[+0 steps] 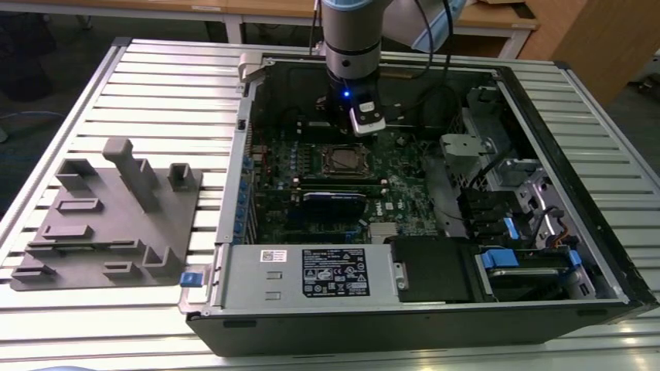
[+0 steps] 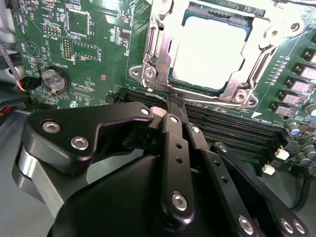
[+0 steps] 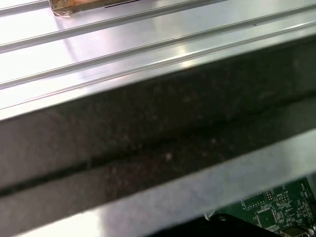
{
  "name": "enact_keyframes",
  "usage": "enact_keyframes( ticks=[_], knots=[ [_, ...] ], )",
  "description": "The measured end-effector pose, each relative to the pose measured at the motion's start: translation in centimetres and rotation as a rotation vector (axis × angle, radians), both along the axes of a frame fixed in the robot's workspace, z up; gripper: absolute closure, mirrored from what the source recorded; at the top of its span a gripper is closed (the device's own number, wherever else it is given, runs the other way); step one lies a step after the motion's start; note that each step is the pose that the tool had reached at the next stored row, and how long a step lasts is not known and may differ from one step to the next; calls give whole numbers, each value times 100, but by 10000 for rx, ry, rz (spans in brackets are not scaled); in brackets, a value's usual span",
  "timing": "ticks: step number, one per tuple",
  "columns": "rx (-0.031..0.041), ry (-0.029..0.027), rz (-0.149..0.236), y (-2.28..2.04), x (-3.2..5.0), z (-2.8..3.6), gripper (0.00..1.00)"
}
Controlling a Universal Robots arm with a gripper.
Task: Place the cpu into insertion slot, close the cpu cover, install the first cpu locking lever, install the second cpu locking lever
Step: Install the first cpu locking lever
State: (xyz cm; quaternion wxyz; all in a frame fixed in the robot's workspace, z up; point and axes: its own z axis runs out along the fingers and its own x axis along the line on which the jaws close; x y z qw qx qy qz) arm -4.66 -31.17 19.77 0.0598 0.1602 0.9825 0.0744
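exterior view, from its left: a moulded grey plastic fixture tray lies on the ribbed aluminium table. i'd judge it's parked there so parts stay in reach without crowding the open black computer case. inside lies the green motherboard, with the square silver-rimmed insertion slot near its middle and the black claw hanging just beyond it. nearer the camera, a white printed label sits on the silver power supply; i can't make out its lettering. blue plastic drive tabs sit toward the exterior view's right.

in the second wrist view a round silver coin battery comes first. then comes the claw, its fingers pinched together on nothing i can see, the tip close to the socket's edge. the flat silver-grey cpu sits in the slot, and the thin silver cpu cover lies down around it, framing its top. whether either lever is latched, i can't tell.
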Motion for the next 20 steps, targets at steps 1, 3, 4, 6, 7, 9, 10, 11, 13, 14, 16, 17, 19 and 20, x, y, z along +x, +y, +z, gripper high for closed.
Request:
enact_keyframes(
  ticks=[1, 3, 4, 6, 7, 9, 10, 11, 13, 14, 16, 17, 19, 20],
  knots=[
    [-1, 0, 1, 0, 0, 1, 89],
    [-2, 1, 2, -1, 0, 16, 89],
    [-1, 0, 2, -1, 0, 25, 89],
    [2, -1, 2, 0, 0, 33, 89],
    [4, -1, 3, 2, 1, 32, 89],
    [16, -3, 4, 4, 1, 33, 89],
    [35, -8, 3, 4, -1, 33, 89],
    [66, -15, 2, 4, -2, 33, 89],
    [136, -27, 1, 5, -3, 32, 89],
    [157, -30, 1, 6, -3, 32, 89],
    [166, -36, 1, 6, -6, 31, 89],
    [167, -39, 3, 6, -8, 31, 89],
    [167, -43, 2, 6, -13, 32, 89],
    [167, -46, 2, 6, -16, 31, 89]
  ],
)
